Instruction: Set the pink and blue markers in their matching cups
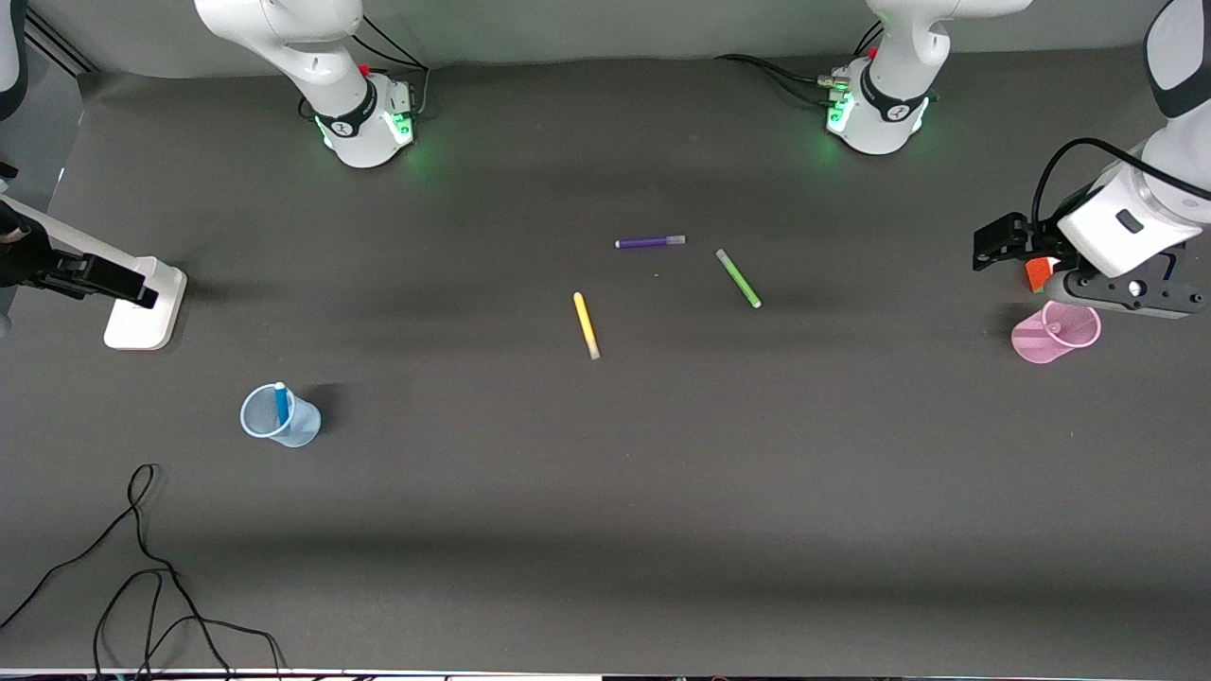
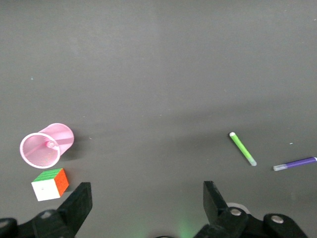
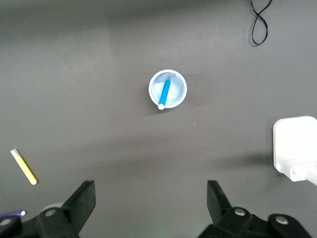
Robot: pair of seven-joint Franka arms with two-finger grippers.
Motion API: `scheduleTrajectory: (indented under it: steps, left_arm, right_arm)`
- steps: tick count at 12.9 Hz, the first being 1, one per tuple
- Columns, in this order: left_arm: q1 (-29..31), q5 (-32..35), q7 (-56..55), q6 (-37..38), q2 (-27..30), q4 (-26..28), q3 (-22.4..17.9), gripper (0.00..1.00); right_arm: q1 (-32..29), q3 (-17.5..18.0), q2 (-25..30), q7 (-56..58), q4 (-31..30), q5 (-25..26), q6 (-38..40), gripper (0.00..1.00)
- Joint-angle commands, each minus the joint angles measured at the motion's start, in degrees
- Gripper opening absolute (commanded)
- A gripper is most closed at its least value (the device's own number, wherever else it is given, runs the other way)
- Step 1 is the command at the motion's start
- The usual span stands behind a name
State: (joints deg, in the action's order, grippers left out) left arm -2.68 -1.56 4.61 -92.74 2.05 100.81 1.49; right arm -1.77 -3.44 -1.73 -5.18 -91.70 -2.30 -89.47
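The pale blue cup stands toward the right arm's end of the table with the blue marker upright in it; the right wrist view shows both, cup and marker. The pink cup lies on its side at the left arm's end with the pink marker's cap end showing inside it. My left gripper is open and empty in the air beside the pink cup. My right gripper is open and empty at the right arm's end.
A yellow marker, a green marker and a purple marker lie mid-table. A colour cube sits beside the pink cup. A white block sits under the right gripper. A black cable lies near the front edge.
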Motion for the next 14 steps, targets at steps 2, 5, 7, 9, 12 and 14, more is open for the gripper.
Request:
scheduleTrajectory:
  steps: [2, 5, 7, 9, 12, 14]
  left_arm:
    - [-0.22, 2.71, 0.4, 0.99, 0.32, 0.0, 0.0, 1.0]
    - [-0.13, 2.71, 0.31, 0.9, 0.32, -0.09, 0.0, 1.0]
    - [-0.13, 2.71, 0.4, 0.9, 0.32, -0.09, 0.0, 1.0]
    - [-0.13, 2.71, 0.4, 0.9, 0.32, -0.09, 0.0, 1.0]
    - [-0.13, 2.71, 0.4, 0.9, 0.32, 0.0, 0.0, 1.0]
    - [-0.13, 2.71, 0.4, 0.99, 0.32, 0.0, 0.0, 1.0]
  right_arm:
    - [0.45, -0.08, 0.67, 1.13, 0.64, 0.8, 1.84, 1.0]
    - [0.37, -0.16, 0.67, 1.57, 0.64, 1.15, 1.76, 1.0]
    - [0.37, -0.34, 0.67, 5.6, 0.55, 1.94, 1.14, 1.0]
    - [0.37, -0.34, 0.59, 5.88, 0.55, 2.12, 1.05, 1.0]
    - [0.37, -0.43, 0.67, 8.94, 0.47, 2.21, 0.27, 1.0]
    - [0.37, -0.43, 0.59, 8.96, 0.55, 2.21, 0.26, 1.0]
